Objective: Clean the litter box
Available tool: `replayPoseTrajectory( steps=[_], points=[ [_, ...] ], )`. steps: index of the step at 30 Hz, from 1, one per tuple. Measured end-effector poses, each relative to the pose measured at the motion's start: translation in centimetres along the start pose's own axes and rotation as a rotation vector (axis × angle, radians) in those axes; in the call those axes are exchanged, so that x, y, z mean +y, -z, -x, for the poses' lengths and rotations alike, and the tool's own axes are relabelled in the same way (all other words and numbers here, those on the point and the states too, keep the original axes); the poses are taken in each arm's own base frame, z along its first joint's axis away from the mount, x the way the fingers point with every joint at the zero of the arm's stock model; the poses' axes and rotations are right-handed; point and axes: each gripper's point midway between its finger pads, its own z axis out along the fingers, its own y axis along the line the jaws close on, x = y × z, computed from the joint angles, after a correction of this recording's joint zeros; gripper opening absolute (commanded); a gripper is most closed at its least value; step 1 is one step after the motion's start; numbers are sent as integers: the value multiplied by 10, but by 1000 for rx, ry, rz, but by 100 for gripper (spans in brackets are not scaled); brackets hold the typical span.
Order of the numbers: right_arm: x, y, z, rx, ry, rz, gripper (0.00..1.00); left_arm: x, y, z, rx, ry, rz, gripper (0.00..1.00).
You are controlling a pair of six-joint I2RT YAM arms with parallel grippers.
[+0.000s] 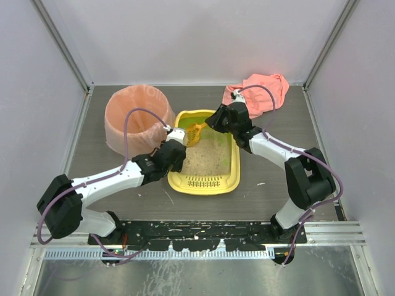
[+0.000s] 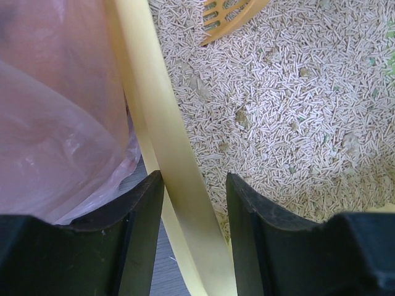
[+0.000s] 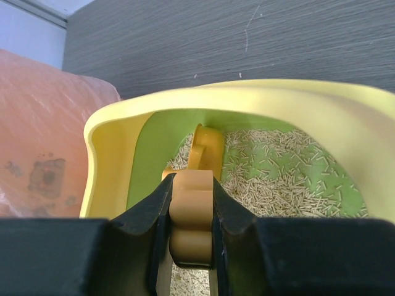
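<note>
The litter box is a yellow tray with green inner walls and pale pellet litter, in the middle of the table. My left gripper is at its left side. In the left wrist view the left gripper straddles the yellow rim, one finger outside and one over the litter, jaws apart with a narrow gap. My right gripper is at the far end of the box. It is shut on the handle of the orange scoop, whose slotted head sits in the litter.
A round bin lined with a pink bag stands against the box's left side. A pink cloth lies at the back right. Grey walls enclose the dark table.
</note>
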Motion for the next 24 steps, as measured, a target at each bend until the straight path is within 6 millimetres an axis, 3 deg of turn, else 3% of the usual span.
replayPoseTrajectory(
  steps=[9,24],
  points=[
    [-6,0,-27,-23,-127,125,1,2,-2,-1,5,-10,6,45],
    [3,16,-36,-31,-176,261,1,5,-2,0,6,-4,8,45]
  ],
)
